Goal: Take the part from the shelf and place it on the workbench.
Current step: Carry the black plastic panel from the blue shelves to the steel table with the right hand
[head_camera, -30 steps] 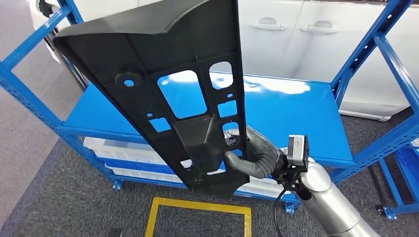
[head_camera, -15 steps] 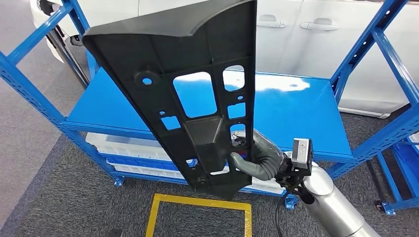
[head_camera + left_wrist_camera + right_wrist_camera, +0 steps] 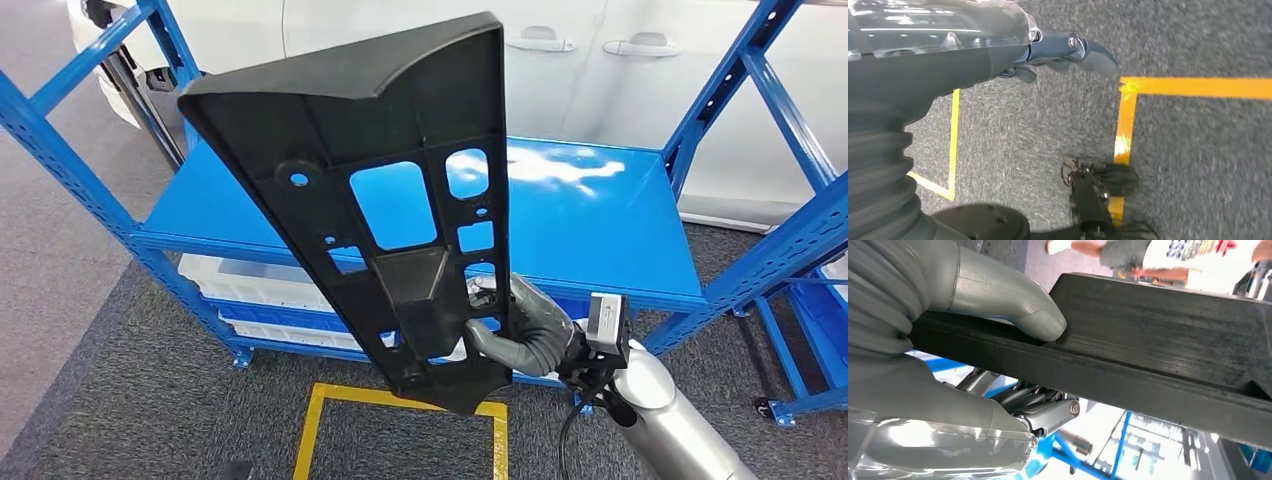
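One part (image 3: pixel 385 170), black plastic panel w/ cut-outs, held upright in front of blue shelf (image 3: pixel 590 215).
R hand (image 3: pixel 520 325) grips its right edge, thumb over rim; L hand (image 3: pixel 1063 50) hangs empty, fingers open. Advice: keep grip firm, carry level, avoid shelf posts.

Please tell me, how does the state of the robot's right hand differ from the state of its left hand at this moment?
The right hand grips the black part by its right edge; the left hand holds nothing. The right hand is raised in front of the blue shelf; the left hand hangs low over the grey carpet with its yellow line. The right thumb presses on the part; the left fingers touch nothing. Both have grey ribbed covers.
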`<state>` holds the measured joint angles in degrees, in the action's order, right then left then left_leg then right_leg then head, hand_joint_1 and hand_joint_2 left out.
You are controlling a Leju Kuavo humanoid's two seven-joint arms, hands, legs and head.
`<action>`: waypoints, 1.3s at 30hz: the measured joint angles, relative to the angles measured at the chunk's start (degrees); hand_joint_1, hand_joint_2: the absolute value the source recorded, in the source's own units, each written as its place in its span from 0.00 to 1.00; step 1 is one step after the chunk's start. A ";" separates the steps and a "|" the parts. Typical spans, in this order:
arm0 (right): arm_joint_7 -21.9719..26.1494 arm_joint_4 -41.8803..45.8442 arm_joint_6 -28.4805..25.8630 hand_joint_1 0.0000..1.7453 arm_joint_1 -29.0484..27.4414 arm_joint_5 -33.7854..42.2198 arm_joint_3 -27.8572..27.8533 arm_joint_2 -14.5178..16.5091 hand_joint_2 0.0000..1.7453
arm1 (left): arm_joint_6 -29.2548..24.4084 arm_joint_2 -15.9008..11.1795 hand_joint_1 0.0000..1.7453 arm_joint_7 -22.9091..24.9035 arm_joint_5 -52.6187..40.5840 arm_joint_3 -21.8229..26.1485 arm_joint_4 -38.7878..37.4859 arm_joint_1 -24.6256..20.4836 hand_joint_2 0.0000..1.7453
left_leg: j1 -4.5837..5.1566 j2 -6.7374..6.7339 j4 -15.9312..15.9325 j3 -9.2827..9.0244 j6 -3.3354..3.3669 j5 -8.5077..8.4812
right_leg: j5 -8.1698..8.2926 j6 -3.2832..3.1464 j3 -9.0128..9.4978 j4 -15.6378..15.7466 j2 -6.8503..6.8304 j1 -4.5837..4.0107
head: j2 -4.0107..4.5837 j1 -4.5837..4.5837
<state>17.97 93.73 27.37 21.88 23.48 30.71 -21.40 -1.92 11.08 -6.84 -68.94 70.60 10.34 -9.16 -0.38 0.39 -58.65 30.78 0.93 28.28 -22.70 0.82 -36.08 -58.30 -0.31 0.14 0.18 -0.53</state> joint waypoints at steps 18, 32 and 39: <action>0.25 -2.64 1.68 1.00 1.19 2.10 0.45 2.02 1.00 | 0.04 0.68 0.00 -0.78 -1.15 -0.27 -0.02 0.31 1.00 | -0.08 -0.07 -0.62 4.69 -0.72 -3.49 | -3.73 -1.35 6.03 2.59 -0.06 -0.06 | 0.00 -0.01; 2.61 3.03 0.40 1.00 -8.42 0.65 -3.57 -1.64 1.00 | 0.10 0.61 0.00 0.10 -2.46 -1.55 -0.02 1.23 1.00 | -0.54 -0.08 0.15 -0.02 -0.17 -0.47 | -1.89 0.55 1.48 -0.21 0.11 0.18 | 0.00 0.01; 2.98 2.99 0.96 1.00 -9.02 0.89 -4.29 -2.38 1.00 | -0.36 0.63 0.00 0.13 -2.17 -1.55 -0.02 0.88 1.00 | -0.58 -0.29 0.43 1.89 1.13 -2.28 | -11.20 1.92 -4.57 -14.86 0.24 0.68 | 0.00 0.03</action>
<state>20.94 96.72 28.33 12.86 24.37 26.43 -23.78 -2.27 11.72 -6.72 -71.11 69.05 10.32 -8.27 -0.95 0.09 -58.23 32.67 2.07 26.00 -33.90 2.73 -40.65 -73.16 -0.07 0.82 0.17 -0.50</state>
